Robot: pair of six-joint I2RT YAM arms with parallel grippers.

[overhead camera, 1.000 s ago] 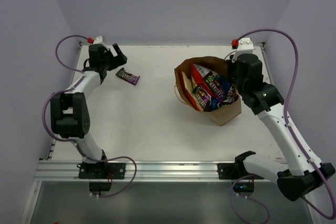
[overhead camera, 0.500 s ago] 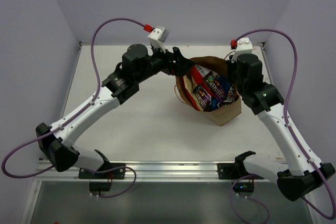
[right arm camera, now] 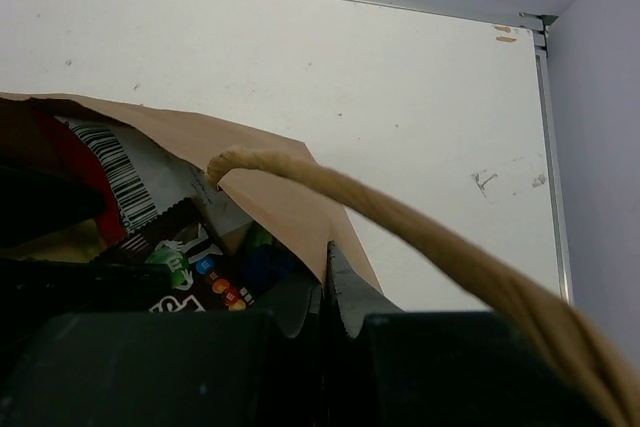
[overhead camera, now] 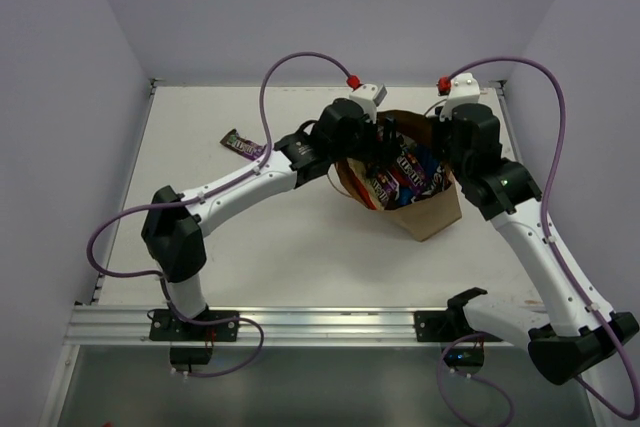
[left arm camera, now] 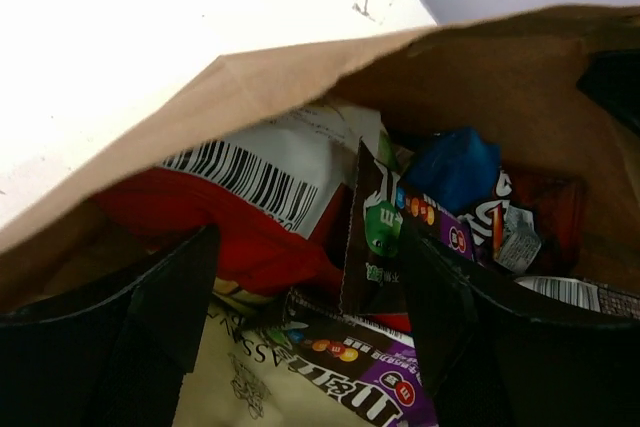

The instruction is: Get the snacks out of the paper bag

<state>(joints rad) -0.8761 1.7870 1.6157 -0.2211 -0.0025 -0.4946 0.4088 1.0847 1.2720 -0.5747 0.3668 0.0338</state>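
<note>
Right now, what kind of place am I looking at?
Probably a lab robot cell, not a home: white table boxed in by plain walls, two arms bolted to a metal rail, paper bag of snacks as props.

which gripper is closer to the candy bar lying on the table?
Left. The left gripper is in the bag's mouth, to the bar's right; the right gripper pinches the bag's rim further right.

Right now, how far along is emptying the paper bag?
Done: one purple candy bar lies on the table, outside the paper bag. In hand: the left gripper is open inside the bag's mouth, above the packets, gripping nothing; the right gripper is shut on the bag's rim. Left: many packets are inside the bag.
</note>
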